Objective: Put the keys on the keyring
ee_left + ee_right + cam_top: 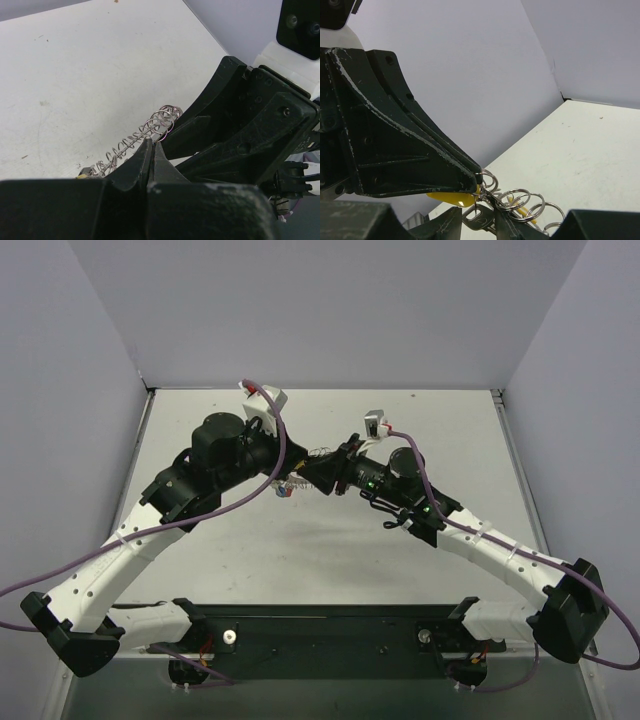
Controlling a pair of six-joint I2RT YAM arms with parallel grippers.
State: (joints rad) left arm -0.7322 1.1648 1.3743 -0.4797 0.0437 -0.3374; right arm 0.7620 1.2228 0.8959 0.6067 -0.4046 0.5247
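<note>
The left gripper (152, 149) is pinching shut on the keyring (132, 139) and seems to be holding the springy wire loop clear of the surface (75, 75). In its own view the coil is running in a slanted line past its fingertips, with the far end reaching toward the right gripper. The right gripper (479, 216) is facing it tip to tip, so the keyring is lying straight ahead of its fingers, just beyond them. A silvery key (474, 221) is sitting between the right gripper's fingers, with a yellow key head (454, 199) just above. Whether those fingers are pinching the key or only flanking it, I cannot tell. The right arm is looking better placed to work the key, since the rings are running across its fingertips rather than along them.
</note>
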